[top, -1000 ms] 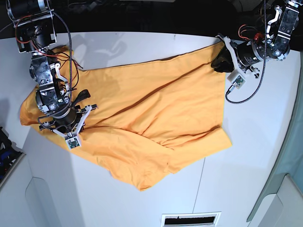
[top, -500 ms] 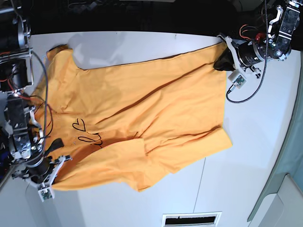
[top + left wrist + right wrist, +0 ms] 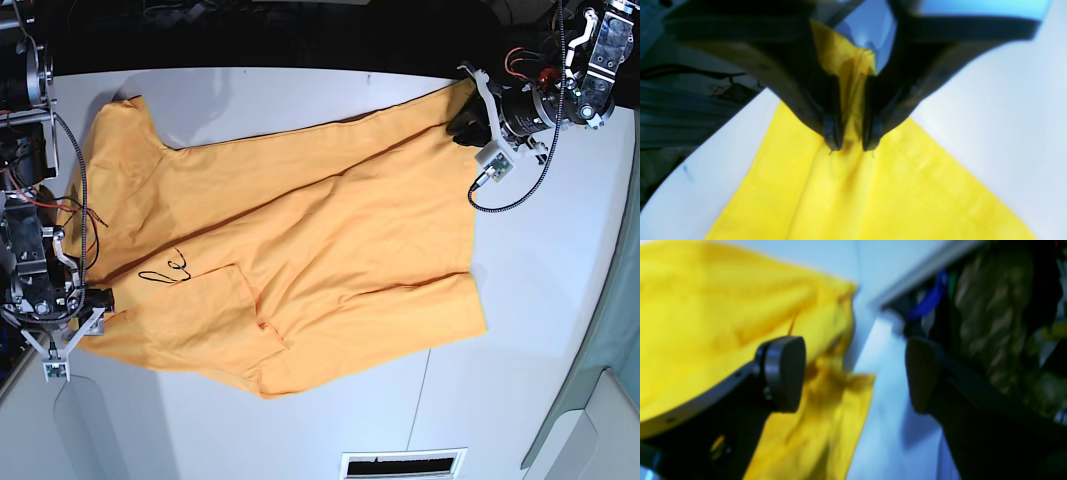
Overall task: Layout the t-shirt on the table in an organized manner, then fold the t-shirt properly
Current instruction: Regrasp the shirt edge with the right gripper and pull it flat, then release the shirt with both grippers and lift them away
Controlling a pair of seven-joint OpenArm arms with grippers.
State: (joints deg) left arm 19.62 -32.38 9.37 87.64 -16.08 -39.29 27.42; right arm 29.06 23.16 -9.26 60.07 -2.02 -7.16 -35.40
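Observation:
The orange-yellow t-shirt [image 3: 300, 250] lies spread across the white table [image 3: 540, 300], with a flap folded over near its front edge. Part of a black script print [image 3: 165, 270] shows beside that flap. My left gripper [image 3: 462, 122] is at the shirt's far right corner. In the left wrist view its jaws [image 3: 852, 141] pinch a ridge of the t-shirt [image 3: 857, 193]. My right gripper [image 3: 100, 303] sits at the shirt's left edge. In the right wrist view it [image 3: 853, 373] stands wide open, with the t-shirt [image 3: 706, 306] lying beneath and nothing between its pads [image 3: 783, 373].
A black cable [image 3: 510, 190] loops down from the left arm over the table. A thin dark seam [image 3: 420, 400] runs across the tabletop, and a vent slot [image 3: 403, 463] lies at the front edge. Dark clutter [image 3: 990, 323] sits beyond the table's left edge.
My right arm pulled the shirt's left side outward to the table's left edge, then opened and let go. The shirt now lies flatter. The left gripper stayed on its corner.

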